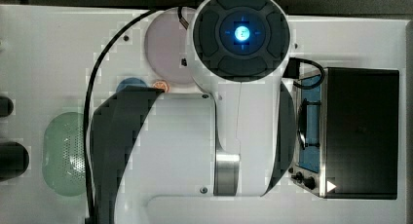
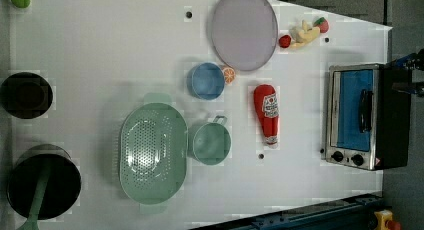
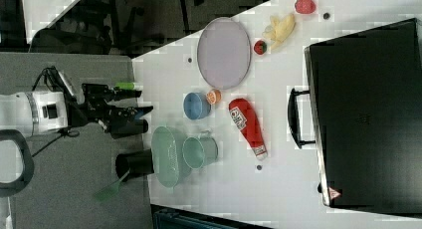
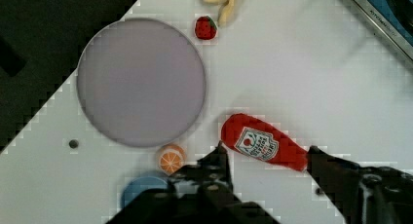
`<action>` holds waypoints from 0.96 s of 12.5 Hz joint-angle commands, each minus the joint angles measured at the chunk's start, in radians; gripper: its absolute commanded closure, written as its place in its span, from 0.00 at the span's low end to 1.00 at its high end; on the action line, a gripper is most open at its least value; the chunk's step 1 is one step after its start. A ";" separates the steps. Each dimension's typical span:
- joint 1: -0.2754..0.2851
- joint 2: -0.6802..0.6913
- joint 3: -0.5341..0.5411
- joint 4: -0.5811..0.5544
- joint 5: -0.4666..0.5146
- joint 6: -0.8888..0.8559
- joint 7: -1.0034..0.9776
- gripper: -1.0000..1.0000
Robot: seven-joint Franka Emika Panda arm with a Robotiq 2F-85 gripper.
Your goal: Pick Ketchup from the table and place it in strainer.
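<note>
The Ketchup (image 2: 266, 112) is a red bottle with a whitish cap, lying flat on the white table (image 2: 100, 45) between the green cup (image 2: 211, 143) and the toaster oven (image 2: 357, 115). The right view shows the Ketchup (image 3: 247, 123) too. The pale green strainer (image 2: 152, 152) sits beside the cup, on the left view's left; the top view shows the strainer (image 1: 63, 153) at its left. My gripper (image 4: 266, 150) hangs open well above the table, and in the wrist view the Ketchup (image 4: 263, 143) lies between the two fingers. The right view has the gripper (image 3: 141, 102) at its left.
A lilac plate (image 2: 243, 29), a blue bowl (image 2: 206, 81) and an orange slice (image 2: 229, 75) lie beyond the Ketchup. Strawberries and a banana (image 2: 304, 34) sit past the plate. Two black pots (image 2: 42, 182) stand at the left view's left edge.
</note>
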 commanded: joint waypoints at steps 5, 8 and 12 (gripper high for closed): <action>-0.100 -0.201 0.052 -0.202 0.027 -0.142 -0.022 0.00; -0.098 -0.148 0.069 -0.250 0.027 -0.040 -0.171 0.00; -0.098 -0.059 0.079 -0.334 0.027 0.130 -0.578 0.00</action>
